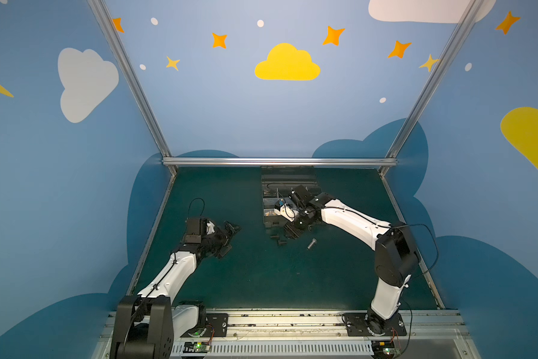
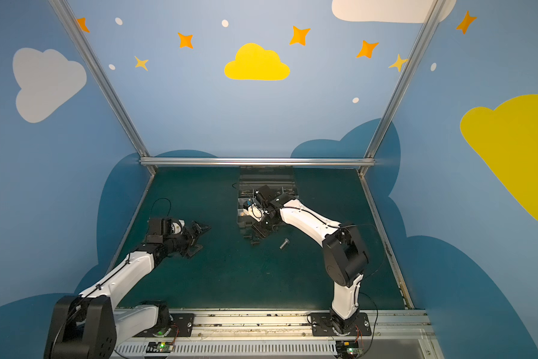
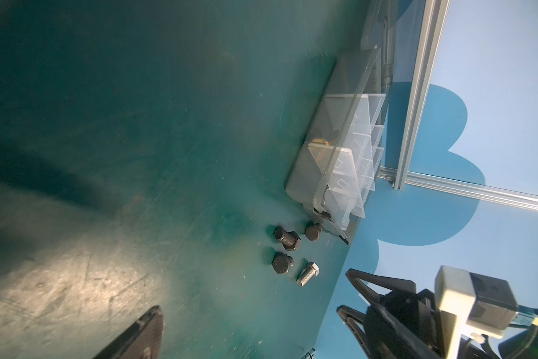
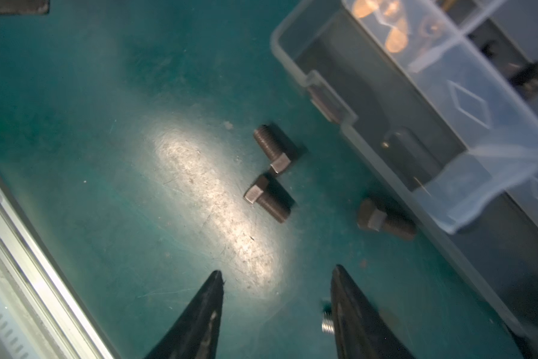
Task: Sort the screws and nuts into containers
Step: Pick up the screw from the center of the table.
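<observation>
Your left end effector, its black pointed fingers spread wide, hangs empty over the scuffed green surface. Three short black threaded hex-head screws lie just beside the translucent grey plastic organiser box. Your right end effector gapes empty near them, with a ribbed silver screw by one finger.

silver screw mostly hidden behind right end effector finger, organiser box partly covered by right arm, box contents too blurry to ID
</observation>
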Tool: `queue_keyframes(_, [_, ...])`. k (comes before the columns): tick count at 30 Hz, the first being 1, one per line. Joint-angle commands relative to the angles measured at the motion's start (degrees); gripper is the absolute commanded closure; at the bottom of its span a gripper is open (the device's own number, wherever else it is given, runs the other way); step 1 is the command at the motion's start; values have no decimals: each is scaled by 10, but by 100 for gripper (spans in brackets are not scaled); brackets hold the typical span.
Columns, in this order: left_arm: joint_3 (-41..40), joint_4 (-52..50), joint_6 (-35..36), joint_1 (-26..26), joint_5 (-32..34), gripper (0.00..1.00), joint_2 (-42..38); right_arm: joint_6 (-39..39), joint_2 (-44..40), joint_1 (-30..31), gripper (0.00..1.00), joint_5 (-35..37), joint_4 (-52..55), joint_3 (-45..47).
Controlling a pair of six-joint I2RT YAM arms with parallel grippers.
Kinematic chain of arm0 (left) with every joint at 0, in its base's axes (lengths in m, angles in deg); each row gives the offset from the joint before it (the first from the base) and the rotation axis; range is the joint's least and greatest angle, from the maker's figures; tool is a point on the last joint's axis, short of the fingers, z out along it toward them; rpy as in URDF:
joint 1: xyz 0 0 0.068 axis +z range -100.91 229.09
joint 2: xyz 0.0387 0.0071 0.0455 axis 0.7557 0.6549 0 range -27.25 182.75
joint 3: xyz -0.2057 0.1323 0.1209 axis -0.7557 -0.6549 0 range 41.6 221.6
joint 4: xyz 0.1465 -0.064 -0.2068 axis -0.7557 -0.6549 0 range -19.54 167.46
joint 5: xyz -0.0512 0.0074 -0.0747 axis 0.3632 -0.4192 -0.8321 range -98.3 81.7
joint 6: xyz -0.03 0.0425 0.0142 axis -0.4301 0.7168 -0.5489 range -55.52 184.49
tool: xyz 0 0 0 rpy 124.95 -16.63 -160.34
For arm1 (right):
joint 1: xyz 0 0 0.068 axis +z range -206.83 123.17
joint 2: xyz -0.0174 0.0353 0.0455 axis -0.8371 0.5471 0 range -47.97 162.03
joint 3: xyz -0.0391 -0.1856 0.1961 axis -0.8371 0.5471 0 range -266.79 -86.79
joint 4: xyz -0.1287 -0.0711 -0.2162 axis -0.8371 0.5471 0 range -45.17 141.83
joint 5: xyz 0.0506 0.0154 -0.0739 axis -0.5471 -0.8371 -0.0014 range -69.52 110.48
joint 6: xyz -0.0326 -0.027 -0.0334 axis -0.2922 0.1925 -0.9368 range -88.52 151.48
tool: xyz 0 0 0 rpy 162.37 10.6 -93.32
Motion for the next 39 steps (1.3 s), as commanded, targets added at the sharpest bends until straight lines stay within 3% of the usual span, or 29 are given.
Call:
queue_keyframes(1, [-3, -3, 9, 3, -3, 0, -5, -27, 16, 9, 46, -19, -16, 4])
queue_keyframes(39, [-5, -3, 13, 6, -2, 0, -4, -55, 133, 54, 46, -17, -33, -21])
